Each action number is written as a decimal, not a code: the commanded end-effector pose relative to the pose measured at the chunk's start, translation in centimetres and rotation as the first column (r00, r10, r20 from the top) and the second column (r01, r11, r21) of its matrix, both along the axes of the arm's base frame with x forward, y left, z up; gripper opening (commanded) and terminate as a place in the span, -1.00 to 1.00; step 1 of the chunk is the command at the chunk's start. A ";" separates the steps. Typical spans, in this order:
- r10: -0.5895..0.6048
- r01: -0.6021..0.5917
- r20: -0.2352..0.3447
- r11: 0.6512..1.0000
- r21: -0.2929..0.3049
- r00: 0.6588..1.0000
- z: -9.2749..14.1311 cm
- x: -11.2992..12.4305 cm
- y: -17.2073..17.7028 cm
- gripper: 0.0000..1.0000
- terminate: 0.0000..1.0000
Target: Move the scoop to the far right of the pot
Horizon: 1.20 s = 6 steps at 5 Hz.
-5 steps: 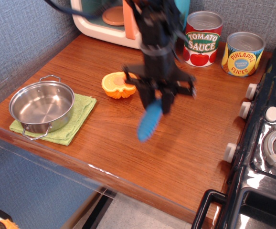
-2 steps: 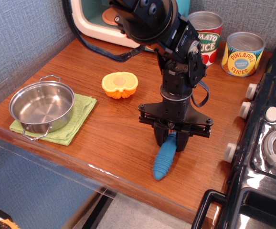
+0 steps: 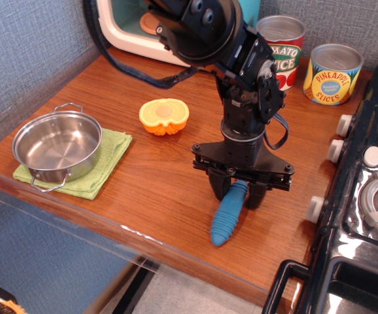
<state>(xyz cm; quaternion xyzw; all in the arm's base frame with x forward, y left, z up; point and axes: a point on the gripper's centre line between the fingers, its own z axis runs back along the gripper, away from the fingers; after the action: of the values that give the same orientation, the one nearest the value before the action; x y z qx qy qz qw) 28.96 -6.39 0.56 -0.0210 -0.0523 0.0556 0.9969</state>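
The scoop (image 3: 228,217) lies on the wooden table near its front edge, far to the right of the pot. Only its ribbed blue handle shows; the metal head is hidden under the gripper. My gripper (image 3: 239,191) points straight down over the handle's upper end. Its jaws are spread, with the left finger (image 3: 220,186) beside the handle and the right finger (image 3: 257,195) a little apart from it. The shiny steel pot (image 3: 57,145) stands empty on a green cloth (image 3: 110,157) at the table's left.
An orange halved fruit toy (image 3: 164,116) lies between the pot and the gripper. Tomato sauce can (image 3: 282,52) and pineapple can (image 3: 333,73) stand at the back. A black stove (image 3: 365,196) borders the right; a toy oven (image 3: 133,29) is at the back left.
The gripper carried the scoop from mid-table, lifted, down and right to the table near the front edge. Since 0.4 s ago its jaws have spread and the handle rests on the table.
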 end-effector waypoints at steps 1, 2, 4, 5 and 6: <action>-0.067 0.068 0.030 0.996 -0.060 0.997 6.8 0.1 2.6 1.00 -1.00; -0.055 0.054 0.050 0.998 0.024 0.997 10.5 0.2 5.2 1.00 -1.00; -0.003 0.000 0.033 0.996 0.094 0.999 10.7 0.6 11.0 1.00 -1.00; -0.015 0.014 0.012 0.998 0.054 1.000 9.8 0.6 12.4 1.00 -1.00; -0.015 0.014 0.012 0.998 0.054 1.000 9.8 0.6 12.4 1.00 -1.00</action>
<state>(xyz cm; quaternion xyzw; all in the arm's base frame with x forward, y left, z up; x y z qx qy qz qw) 29.65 5.41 8.55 0.0019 -0.0377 0.0471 0.9982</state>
